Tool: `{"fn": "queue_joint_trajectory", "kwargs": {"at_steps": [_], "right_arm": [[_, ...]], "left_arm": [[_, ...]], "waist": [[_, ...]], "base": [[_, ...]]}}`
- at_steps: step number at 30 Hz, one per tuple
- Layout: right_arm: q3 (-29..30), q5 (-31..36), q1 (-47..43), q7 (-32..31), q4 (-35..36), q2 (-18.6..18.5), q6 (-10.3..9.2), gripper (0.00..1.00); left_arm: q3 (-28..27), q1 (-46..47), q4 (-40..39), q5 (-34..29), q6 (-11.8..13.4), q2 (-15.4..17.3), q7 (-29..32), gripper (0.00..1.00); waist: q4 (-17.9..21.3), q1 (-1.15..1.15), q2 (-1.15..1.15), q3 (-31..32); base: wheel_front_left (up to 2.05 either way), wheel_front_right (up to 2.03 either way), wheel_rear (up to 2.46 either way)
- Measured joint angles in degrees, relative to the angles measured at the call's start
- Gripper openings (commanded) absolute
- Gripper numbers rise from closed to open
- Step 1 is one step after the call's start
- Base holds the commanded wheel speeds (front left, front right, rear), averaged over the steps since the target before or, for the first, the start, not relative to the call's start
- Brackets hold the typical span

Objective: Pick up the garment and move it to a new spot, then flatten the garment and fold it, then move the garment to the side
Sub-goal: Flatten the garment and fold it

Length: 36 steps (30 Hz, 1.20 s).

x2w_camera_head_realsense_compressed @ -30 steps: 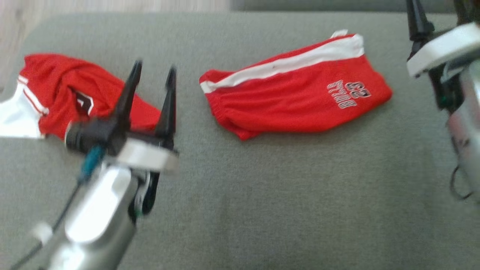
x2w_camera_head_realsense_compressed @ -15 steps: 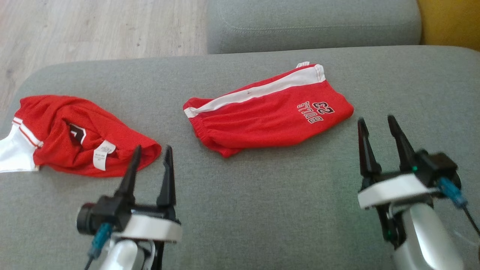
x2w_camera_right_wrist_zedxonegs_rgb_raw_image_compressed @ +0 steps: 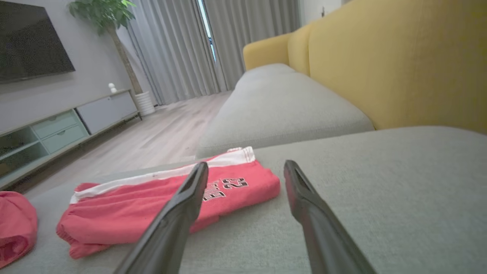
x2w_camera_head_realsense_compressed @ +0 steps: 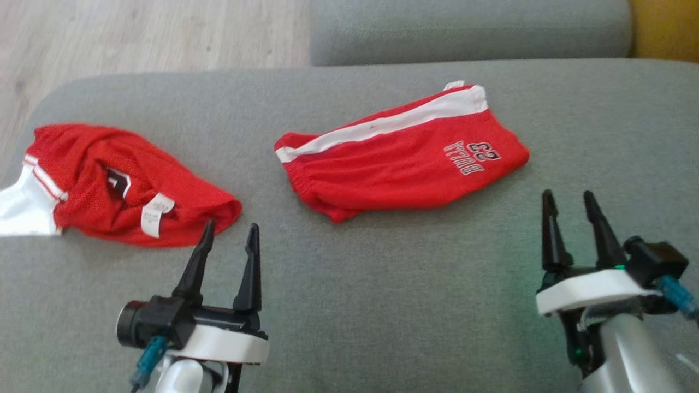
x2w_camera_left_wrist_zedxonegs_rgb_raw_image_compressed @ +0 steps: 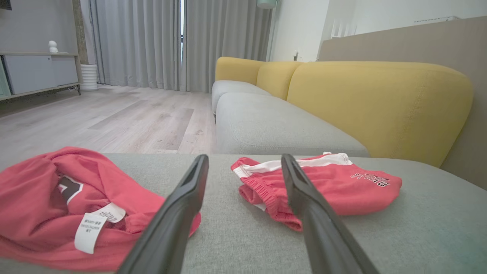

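Left pincer (x2w_camera_head_realsense_compressed: pixel 231 224), right pincer (x2w_camera_head_realsense_compressed: pixel 567 193) gape, seemingly hovering.

I see bare grey cushion (x2w_camera_head_realsense_compressed: pixel 382 284) along the whole near side, with an open lane between the crumpled jersey (x2w_camera_head_realsense_compressed: pixel 125 185) and the folded shorts (x2w_camera_head_realsense_compressed: pixel 401 158). The jersey's hem lies just beside my left gripper (x2w_camera_head_realsense_compressed: pixel 231 225), and the yellow backrest (x2w_camera_right_wrist_zedxonegs_rgb_raw_image_compressed: pixel 380 68) closes the far right.
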<state>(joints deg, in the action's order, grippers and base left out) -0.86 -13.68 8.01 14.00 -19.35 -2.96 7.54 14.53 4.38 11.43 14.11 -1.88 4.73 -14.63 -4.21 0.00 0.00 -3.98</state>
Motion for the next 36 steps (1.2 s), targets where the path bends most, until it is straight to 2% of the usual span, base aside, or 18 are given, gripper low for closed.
{"fn": "queue_joint_trajectory", "kwargs": {"at_steps": [6,11,16,21,29,32,34,36], "right_arm": [[4.5,-0.6,8.4,-3.4,-7.3,0.0,0.00,1.00],[10.9,-0.7,18.8,-7.2,-18.0,0.0,0.00,1.00],[20.0,7.1,26.5,-8.8,-28.8,0.0,0.00,1.00],[27.2,16.0,31.9,-10.4,-36.3,-0.1,0.00,1.00],[34.4,25.6,37.2,-9.7,-41.4,-0.6,0.00,1.00],[35.0,27.8,38.5,-8.8,-43.4,-1.0,0.00,1.00],[34.9,28.9,39.5,-7.5,-44.8,-1.1,0.00,0.00],[34.9,29.7,39.9,-6.1,-45.6,-1.1,0.00,0.00]], "left_arm": [[-0.2,1.7,1.4,-1.5,-1.9,-0.7,0.0,1.00],[-0.1,3.9,2.3,-2.1,-3.3,-1.5,0.0,1.00],[0.3,6.2,2.7,-2.1,-4.1,-1.8,0.0,1.00],[0.6,7.7,3.0,-2.0,-4.2,-2.0,0.0,1.00],[1.4,8.5,3.0,-1.4,-4.3,-2.0,0.0,1.00],[1.8,8.5,3.0,-1.4,-4.2,-2.0,0.0,1.00],[1.9,8.6,3.0,-1.4,-4.2,-2.1,0.0,1.00],[1.8,8.7,3.0,-1.2,-4.2,-2.1,0.0,1.00]], "waist": [[-2.5,0.01,0.00,-3.4],[-5.3,0.01,0.00,-6.5],[-8.4,0.02,0.00,-9.5],[-11.2,0.01,0.00,-11.7],[-13.0,0.00,0.00,-13.4],[-13.0,0.00,0.00,-13.7],[-12.8,0.00,0.00,-13.7],[-12.4,0.01,0.00,-13.6]], "base": [[0.00,0.00,0.00],[0.00,0.00,0.00],[0.00,0.00,0.00],[0.00,0.00,0.00],[0.00,0.00,0.00],[0.00,0.00,0.00],[0.00,0.00,0.00],[0.00,0.00,0.00]]}}
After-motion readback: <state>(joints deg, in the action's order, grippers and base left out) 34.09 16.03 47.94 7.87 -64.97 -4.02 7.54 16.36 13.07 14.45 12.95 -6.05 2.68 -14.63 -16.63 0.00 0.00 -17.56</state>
